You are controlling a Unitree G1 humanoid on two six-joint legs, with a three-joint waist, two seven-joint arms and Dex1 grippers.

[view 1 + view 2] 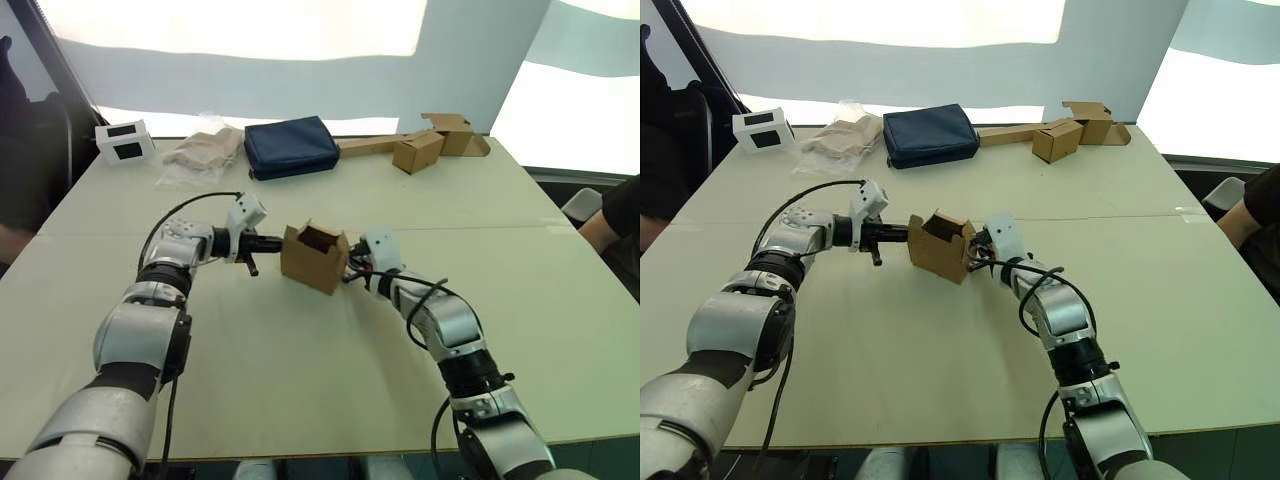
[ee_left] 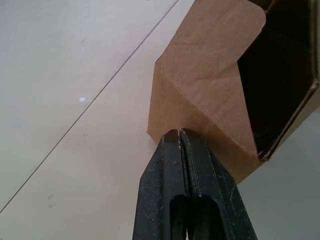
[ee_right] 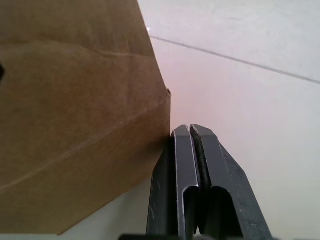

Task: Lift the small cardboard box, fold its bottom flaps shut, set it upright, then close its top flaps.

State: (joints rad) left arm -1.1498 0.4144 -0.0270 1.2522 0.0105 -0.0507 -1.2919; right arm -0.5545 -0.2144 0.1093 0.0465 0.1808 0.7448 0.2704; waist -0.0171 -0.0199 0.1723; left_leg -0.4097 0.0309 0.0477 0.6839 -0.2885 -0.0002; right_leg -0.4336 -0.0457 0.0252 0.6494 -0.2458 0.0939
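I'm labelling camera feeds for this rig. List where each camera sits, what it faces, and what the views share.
Left eye view: head camera looking down over the table; both arms meet at the small cardboard box.
Right eye view: same head, same scene, with a navy pouch at the far edge.
Left wrist view: looks along the left tool, shut, tips against a box flap.
Right wrist view: looks along the right tool, shut, beside the box's wall.
Shared: all four show the box.

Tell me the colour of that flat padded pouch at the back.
Dark navy blue fabric pouch, clearest in the left eye view.
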